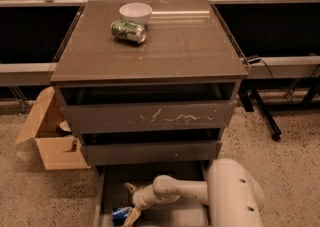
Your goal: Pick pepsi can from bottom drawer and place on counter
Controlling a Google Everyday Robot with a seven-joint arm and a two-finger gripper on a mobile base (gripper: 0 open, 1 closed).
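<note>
Gripper [131, 202]: low inside bottom drawer [118, 177], fingers spread, grasping nothing
Pepsi can [120, 215]: on drawer floor, touching lower finger
Counter [175, 46]: bearing green can [128, 30] beside white bowl [135, 12]

We are seeing a lab-like workspace: speckled stone floor [282, 181] around the grey-brown drawer cabinet [150, 117], brown cardboard box [55, 152] beside it, gripper [131, 202] inside its bottom drawer [117, 177].

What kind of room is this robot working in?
Likely a lab or workshop, not a home: speckled hard floor, an open cardboard box on it, a lone scratched cabinet. The gripper reaches into the bottom drawer beside the blue can.
</note>
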